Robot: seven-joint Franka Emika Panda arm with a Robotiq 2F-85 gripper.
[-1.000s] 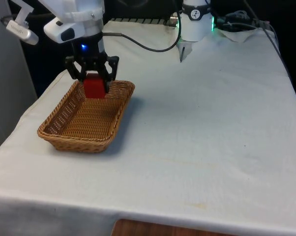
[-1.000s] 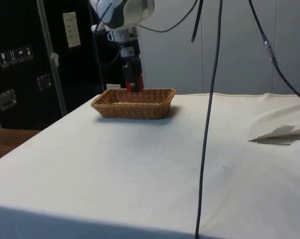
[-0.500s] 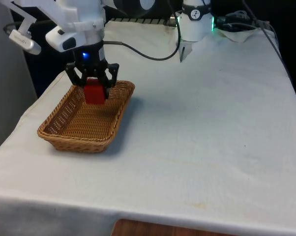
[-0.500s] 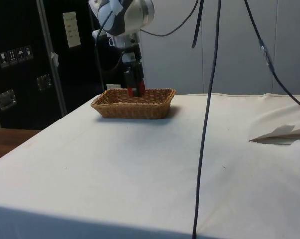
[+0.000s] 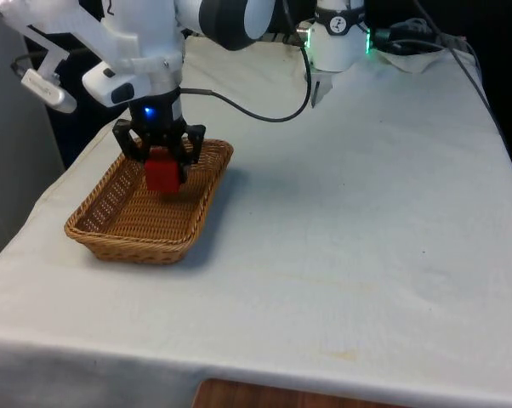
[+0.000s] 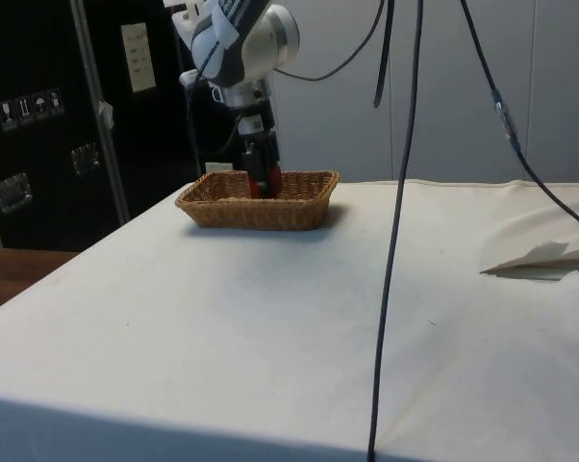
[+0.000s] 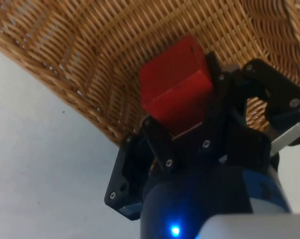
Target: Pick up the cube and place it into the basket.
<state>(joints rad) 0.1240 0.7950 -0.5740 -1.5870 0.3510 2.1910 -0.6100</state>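
A red cube (image 5: pixel 162 172) hangs inside the far end of a wicker basket (image 5: pixel 111 231), with my black gripper (image 5: pixel 162 167) shut on it. In the side view the gripper (image 6: pixel 263 183) dips below the basket (image 6: pixel 270 212) rim, and only a sliver of the red cube (image 6: pixel 254 189) shows behind it. The wrist view has the red cube (image 7: pixel 176 91) clamped between the two fingers (image 7: pixel 157 139), just above the woven basket floor (image 7: pixel 90 45). Whether the cube touches the floor I cannot tell.
The basket stands near the table's edge at the front view's left. A black cable (image 5: pixel 256 83) trails from the arm across the far cloth. A crumpled white cloth (image 5: pixel 413 53) lies at the far right corner. Hanging cables (image 6: pixel 390 241) cross the side view.
My gripper has come down with the red cube, from just above the basket's rim to inside its far end. Its hold on the cube is unchanged.
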